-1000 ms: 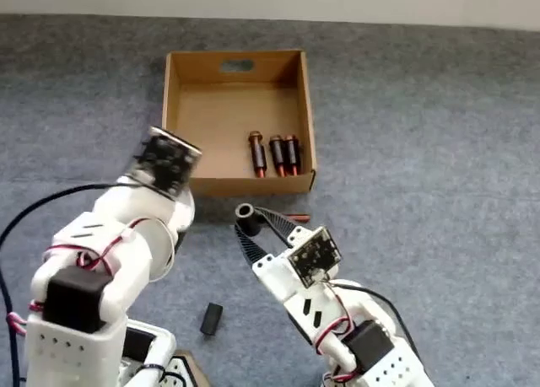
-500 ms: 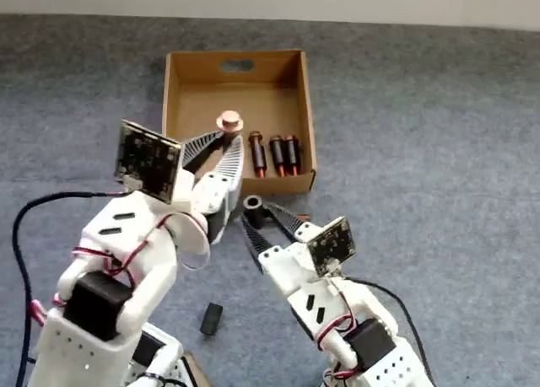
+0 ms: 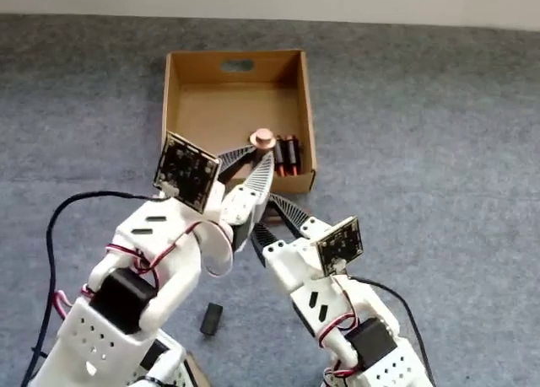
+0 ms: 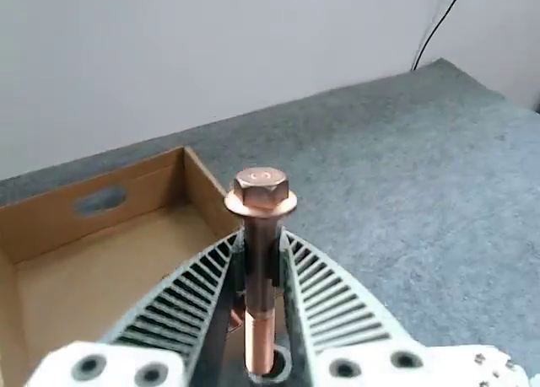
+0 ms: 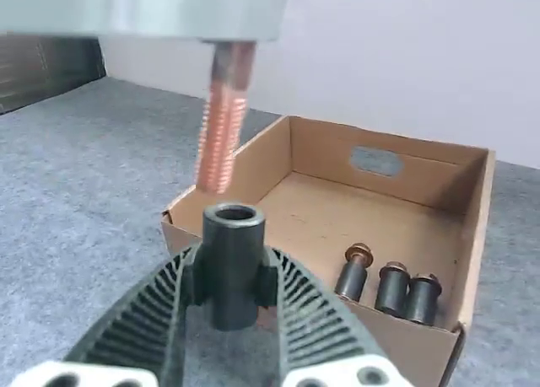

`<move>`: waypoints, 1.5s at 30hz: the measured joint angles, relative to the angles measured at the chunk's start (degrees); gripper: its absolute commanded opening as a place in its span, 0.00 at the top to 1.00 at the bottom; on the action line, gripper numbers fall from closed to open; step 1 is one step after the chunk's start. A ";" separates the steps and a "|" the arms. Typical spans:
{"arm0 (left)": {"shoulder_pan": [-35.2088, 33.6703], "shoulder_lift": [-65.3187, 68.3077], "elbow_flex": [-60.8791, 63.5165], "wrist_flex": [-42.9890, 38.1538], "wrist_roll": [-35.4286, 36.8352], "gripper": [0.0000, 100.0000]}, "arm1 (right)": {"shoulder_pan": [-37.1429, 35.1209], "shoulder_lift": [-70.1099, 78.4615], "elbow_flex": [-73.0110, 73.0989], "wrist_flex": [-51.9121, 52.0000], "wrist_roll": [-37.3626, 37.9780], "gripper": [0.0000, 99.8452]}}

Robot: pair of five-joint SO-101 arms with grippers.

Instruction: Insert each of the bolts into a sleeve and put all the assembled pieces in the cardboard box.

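The left tool (image 4: 261, 245) pinched a copper bolt (image 4: 260, 203) by its shank, upright with the hexagonal head on top. The right tool (image 5: 229, 287) was closed around a black sleeve (image 5: 230, 244), upright with its open mouth upward, just in front of the cardboard box (image 3: 305, 109). The bolt's threaded end hung just above that mouth, a little off-centre and not yet in it. Three assembled pieces (image 5: 391, 287) lay side by side inside the box against its front wall. A spare black sleeve (image 3: 211, 319) lay on the grey carpet (image 3: 439, 151), well in front of the box.
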 measured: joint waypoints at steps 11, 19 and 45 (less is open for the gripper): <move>0.09 0.00 6.59 -6.59 0.18 0.99 | 0.00 0.09 0.00 0.00 0.00 0.99; 0.18 -4.92 7.21 -6.51 0.53 0.99 | 0.00 0.09 0.00 0.00 0.00 0.99; 0.44 -8.97 14.51 -4.40 0.70 0.99 | 1.67 0.18 0.00 0.09 -0.53 0.99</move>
